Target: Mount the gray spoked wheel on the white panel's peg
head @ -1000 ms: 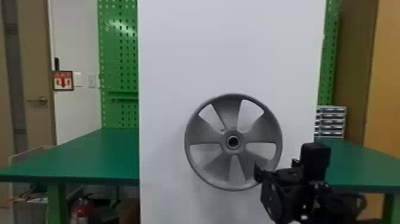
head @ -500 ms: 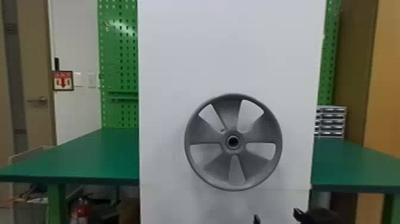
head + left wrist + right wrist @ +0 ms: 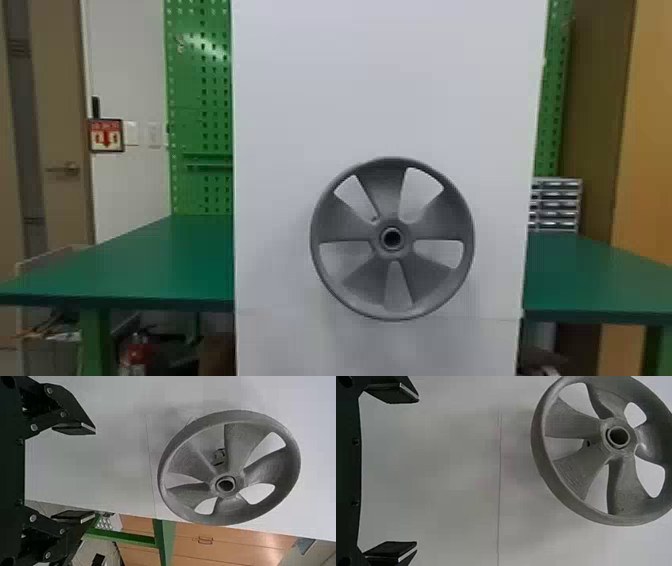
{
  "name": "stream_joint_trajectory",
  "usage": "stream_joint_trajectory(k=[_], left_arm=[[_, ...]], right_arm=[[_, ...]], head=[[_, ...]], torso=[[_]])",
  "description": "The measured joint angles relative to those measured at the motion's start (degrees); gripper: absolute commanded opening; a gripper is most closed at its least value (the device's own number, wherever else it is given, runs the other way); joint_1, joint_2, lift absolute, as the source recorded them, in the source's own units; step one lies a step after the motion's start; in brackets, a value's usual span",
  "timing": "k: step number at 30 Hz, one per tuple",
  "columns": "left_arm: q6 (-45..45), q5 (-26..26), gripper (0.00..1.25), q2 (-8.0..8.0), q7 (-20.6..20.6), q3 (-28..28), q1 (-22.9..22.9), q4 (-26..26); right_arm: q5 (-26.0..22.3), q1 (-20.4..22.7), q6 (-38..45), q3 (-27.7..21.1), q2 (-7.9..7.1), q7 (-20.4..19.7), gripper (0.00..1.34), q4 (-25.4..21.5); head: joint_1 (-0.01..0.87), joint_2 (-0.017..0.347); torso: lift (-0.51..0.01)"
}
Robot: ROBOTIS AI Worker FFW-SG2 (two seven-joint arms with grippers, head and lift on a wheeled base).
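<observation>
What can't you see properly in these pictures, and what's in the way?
- Left wrist view: what the small thing behind the wheel is; spokes partly cover it.
- Head view: what's deep inside the hub; too dark.
- Right wrist view: part of the wheel's rim; cut off by the edges.
- Head view: the white panel's top; cut off above.

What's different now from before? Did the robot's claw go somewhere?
Yes, the right claw moved down, away from the lower right side of the wheel. It's open and empty now; I can't tell if it gripped the wheel before. The wheel stayed put at the white panel.
</observation>
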Motion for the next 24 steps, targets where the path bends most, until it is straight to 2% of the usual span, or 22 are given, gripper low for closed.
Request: stream_joint_trajectory(k=[11, 24], left_arm=[[-0.4, 0.1, 0.75, 0.05, 0.0, 0.0, 0.0, 0.0], [-1.1, 0.1, 0.75, 0.34, 0.0, -0.2, 0.0, 0.2]], right_arm=[[-0.3, 5.0, -7.0, -2.1, 1.07, 0.0, 1.3, 5.3], [1.1, 6.5, -9.1, -1.8, 1.01, 0.0, 1.3, 7.0]], head=[[0.123, -0.008], [0.123, -0.008]], torso=[[-0.397], [-0.397]])
